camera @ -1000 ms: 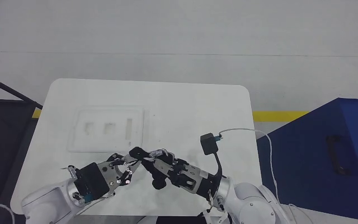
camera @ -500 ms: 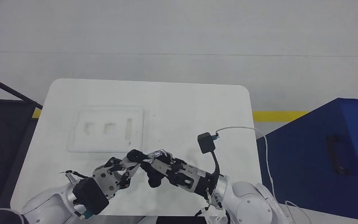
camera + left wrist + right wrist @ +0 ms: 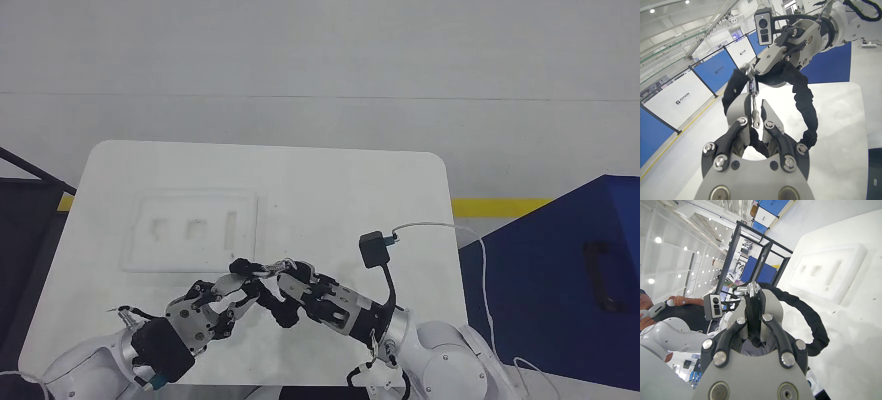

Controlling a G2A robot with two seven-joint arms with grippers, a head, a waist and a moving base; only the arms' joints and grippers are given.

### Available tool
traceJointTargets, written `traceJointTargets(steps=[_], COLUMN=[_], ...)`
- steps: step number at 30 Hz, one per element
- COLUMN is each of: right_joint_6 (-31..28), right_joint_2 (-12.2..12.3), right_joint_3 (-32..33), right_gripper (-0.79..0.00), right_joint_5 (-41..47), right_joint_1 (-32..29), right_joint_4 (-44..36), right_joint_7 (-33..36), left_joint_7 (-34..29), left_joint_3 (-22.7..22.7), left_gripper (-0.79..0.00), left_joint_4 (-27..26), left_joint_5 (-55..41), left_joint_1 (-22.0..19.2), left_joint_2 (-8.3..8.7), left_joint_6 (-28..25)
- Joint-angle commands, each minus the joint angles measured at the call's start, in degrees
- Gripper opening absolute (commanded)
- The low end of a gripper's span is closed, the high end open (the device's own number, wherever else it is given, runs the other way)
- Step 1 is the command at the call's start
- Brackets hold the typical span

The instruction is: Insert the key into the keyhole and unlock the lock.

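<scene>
Key [image 3: 755, 113], left wrist view: we find it between the fingers of the left gripper [image 3: 755, 100]. Its bow is toward the palm and its blade runs straight out past the fingertips to the lock [image 3: 751, 84]. The key's long axis lies along the gripper's own reach axis. The fingers stand narrowly apart, with a sliver of background showing beside the bow, so we read the key as straddled, not clamped. We judge the blade to be seated in the keyhole; its depth cannot be read.

Right wrist view: the right gripper [image 3: 754, 298] is closed tight on the lock's black-sleeved neck, and the metal head sits just past the fingertips. The cable [image 3: 810, 323] loops away over the table [image 3: 848, 351] and back.

Top view: the left arm enters from 7 o'clock and the right arm from 5 o'clock. The two grippers meet near the table's middle. From the left gripper, the lock lies at about 2 o'clock, close by. The tray [image 3: 190, 255] sits at 10 o'clock from that junction, well apart.

The left gripper is the nearer to the key. We judge that the coming move calls for opening further to let go of the bow and drawing back from the lock.

The left wrist view settles the finger gap. The right wrist view settles the clamp on the lock. The top view gives the arm layout, but the key there is too small to judge.
</scene>
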Motion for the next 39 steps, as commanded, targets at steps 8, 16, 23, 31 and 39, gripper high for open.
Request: traceJointTargets(steps=[8, 16, 23, 31, 39], right_joint_6=[-0.32, 3.26, 5.78, 7.04, 4.26], right_joint_2=[0.5, 1.19, 2.17, 2.49, 1.56], right_joint_3=[1.19, -0.3, -4.07, -12.56, -16.11], right_gripper=[-0.785, -0.785, -0.785, -0.785, -0.785], right_joint_5=[-2.19, -20.17, -51.21, -92.54, -101.84], right_joint_1=[-1.8, -2.97, -5.05, -5.68, -3.45], right_joint_4=[-0.75, -4.15, -7.64, -5.44, -1.45], right_joint_7=[-0.23, -0.14, 0.19, 7.19, 12.12], left_joint_7=[-2.13, -13.52, -16.21, -16.21, -16.21], left_joint_3=[-3.53, -4.28, -3.98, -3.98, -3.98], left_gripper=[0.0, 0.0, 0.0, 0.0, 0.0], left_joint_4=[1.69, 6.19, 6.47, 6.47, 6.47], left_joint_5=[-9.95, -42.19, -46.37, -46.37, -46.37], left_joint_1=[-0.36, 0.24, 0.35, 0.35, 0.35], left_joint_2=[0.11, 0.29, 0.45, 0.45, 0.45], left_joint_6=[-8.08, -17.73, -18.51, -18.51, -18.51])
